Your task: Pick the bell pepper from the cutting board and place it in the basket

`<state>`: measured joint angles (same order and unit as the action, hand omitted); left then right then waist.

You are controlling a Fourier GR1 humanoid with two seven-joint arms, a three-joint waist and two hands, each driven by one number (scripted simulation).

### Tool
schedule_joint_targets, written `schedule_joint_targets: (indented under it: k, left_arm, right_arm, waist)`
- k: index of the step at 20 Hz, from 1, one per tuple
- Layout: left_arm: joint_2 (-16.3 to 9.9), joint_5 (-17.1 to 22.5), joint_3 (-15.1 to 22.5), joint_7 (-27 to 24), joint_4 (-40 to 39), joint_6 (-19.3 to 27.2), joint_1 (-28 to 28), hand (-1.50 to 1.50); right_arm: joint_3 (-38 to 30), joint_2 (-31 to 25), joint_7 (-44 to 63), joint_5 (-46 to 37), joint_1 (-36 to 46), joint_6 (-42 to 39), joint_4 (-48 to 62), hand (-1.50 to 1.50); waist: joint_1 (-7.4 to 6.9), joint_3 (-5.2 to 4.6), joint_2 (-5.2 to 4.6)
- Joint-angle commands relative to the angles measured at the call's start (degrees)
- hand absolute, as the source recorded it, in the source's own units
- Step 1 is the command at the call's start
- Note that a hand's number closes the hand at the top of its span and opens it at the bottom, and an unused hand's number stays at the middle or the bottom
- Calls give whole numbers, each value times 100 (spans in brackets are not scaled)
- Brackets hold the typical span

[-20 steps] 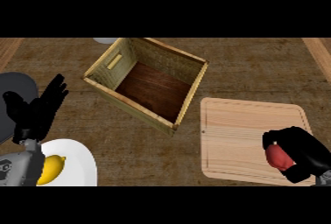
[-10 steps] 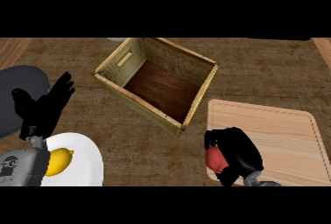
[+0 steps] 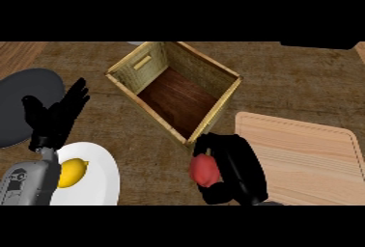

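Holding: the red bell pepper (image 3: 204, 171) is enclosed by the curled fingers of the right hand (image 3: 235, 170), only its left side being left in view.
Pepper's place: it is kept off the cutting board (image 3: 306, 159), over the brown counter (image 3: 135, 130), just beside the board's left edge and just below the basket's nearest corner.
In the way: the near corner and low wall of the basket (image 3: 214, 113) are found between the pepper and the basket's inside.
Round about: a white plate (image 3: 100, 176) is seen at the lower left, well apart from the pepper; a dark grey round plate (image 3: 21, 103) is cut by the left edge.
Right hand: it is brought in from the lower edge, fingers wrapped round the pepper, its back turned towards the board.
Left hand: the left hand (image 3: 53, 118) is shown at the left, resting, with fingers spread and pointing up; nothing is held by it, and part of the dark plate is covered by it.
Basket: a wooden box set cornerwise, with pale walls, a slot in its far-left wall and a dark wood floor; nothing is seen inside.
White plate: a yellow lemon (image 3: 71, 172) is carried on it, partly hidden by the left forearm.
Board: pale wood, nothing lying on the part shown.
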<state>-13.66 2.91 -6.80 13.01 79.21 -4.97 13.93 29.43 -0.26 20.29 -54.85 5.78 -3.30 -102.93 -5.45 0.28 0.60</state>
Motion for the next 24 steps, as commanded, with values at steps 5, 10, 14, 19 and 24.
schedule_joint_targets:
  k: [5,10,14,19,24]
  left_arm:
    - [26,-63,96,22,-59,-19,84,0]
    - [58,-98,129,62,-127,9,112,0]
    - [19,-87,108,117,-130,0,222,0]
    - [24,-145,153,102,-209,0,289,0]
    - [151,-145,247,111,-215,9,327,0]
  right_arm:
    - [693,25,1642,-32,873,1450,-454,150]
    - [870,25,2798,-431,1528,1851,-396,150]
    - [862,26,3629,-732,2270,1977,-258,150]
    - [590,25,4538,-1088,3344,2040,120,150]
    - [262,24,5149,-1365,4211,1836,708,150]
  waist:
    - [-66,-74,49]
    - [-33,-113,56]
    - [-94,-121,68]
    - [-148,-119,17]
    - [-210,-119,-2]
